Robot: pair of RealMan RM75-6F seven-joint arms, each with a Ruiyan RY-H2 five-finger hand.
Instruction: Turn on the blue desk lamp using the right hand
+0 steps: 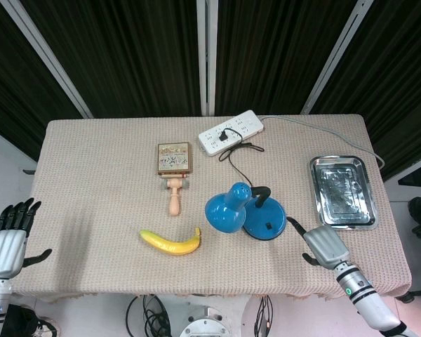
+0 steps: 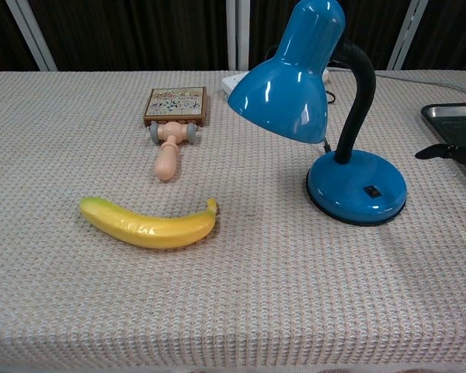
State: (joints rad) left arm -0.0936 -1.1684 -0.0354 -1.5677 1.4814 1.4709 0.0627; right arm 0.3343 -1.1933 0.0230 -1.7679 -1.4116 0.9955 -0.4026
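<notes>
One step is in hand: the approach to the switch.
The right hand, empty with only the index finger extended, is seen just right of the blue desk lamp; its black rocker switch must next be pressed.

Dark pleated curtain, pale metal struts, beige woven tablecloth

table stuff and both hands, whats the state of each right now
blue desk lamp: upright, unlit, plugged into the power strip
power strip: one plug in
steel tray: empty
banana: lying flat, unpeeled
right hand: beside the lamp base, holding nothing
left hand: off the table edge, fingers spread
</notes>
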